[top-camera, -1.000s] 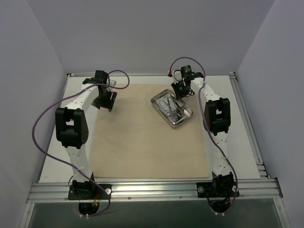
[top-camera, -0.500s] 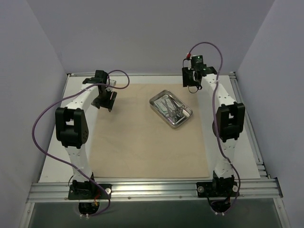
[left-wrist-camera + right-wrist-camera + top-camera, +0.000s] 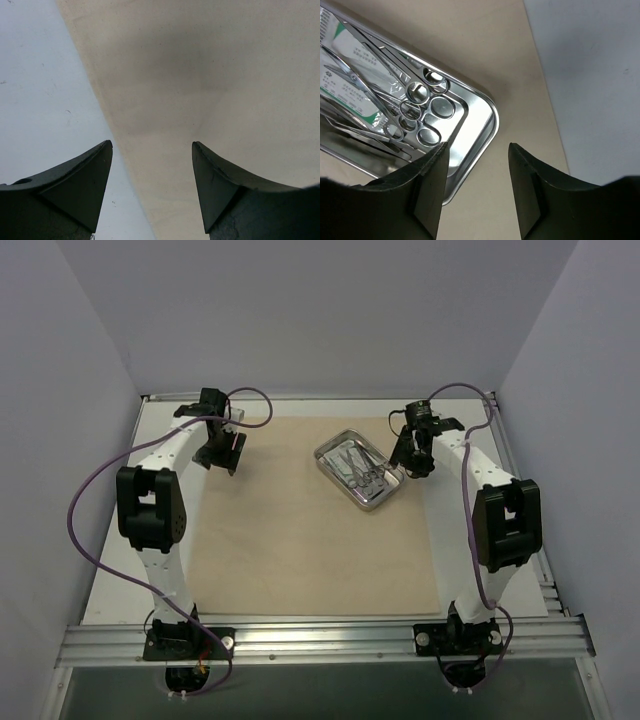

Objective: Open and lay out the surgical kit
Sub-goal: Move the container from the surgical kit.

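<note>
White left arm [image 3: 168, 448] and right arm [image 3: 462, 462] carry black joints [image 3: 150, 505], purple cables [image 3: 69, 510].

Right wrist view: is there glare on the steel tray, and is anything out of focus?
Right wrist view: bright glare on the steel tray, rim and floor; the clamps are sharp, the fingers in front dark and soft. Left wrist view: a soft shadow lies on the beige cloth. Top external view: even light, only faint shadows.

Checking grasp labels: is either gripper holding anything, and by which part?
Nothing is held. The left gripper stands open over the beige cloth edge; the right gripper stands open above the steel tray corner, gripping nothing.
</note>
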Robot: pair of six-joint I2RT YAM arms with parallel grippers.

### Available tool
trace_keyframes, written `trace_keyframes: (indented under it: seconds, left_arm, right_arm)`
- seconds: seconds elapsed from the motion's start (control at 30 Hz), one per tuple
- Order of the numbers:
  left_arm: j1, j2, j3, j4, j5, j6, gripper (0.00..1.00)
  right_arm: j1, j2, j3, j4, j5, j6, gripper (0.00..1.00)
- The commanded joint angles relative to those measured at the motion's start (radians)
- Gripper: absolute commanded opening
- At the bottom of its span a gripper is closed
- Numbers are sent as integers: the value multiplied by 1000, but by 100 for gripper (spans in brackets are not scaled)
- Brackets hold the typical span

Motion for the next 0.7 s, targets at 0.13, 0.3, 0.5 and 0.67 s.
trace_keyframes:
  seconds: [0.13,0.3,0.5,0.67]
  left_arm:
    - [8,-5,14,12,8,-9,74]
    - [8,-13,11,10,0,-7,74]
    - [8,-25,-2,13,-11,-6,74]
    - [8,-21,-9,18,-12,-6,74]
  right_arm:
    - [-2,38,-65,56,-29,65,41]
    - [-13,99,-29,77,-58,45,34]
    - [-14,127,-16,61,-49,19,28]
    - [-22,153,7,56,-43,-6,20]
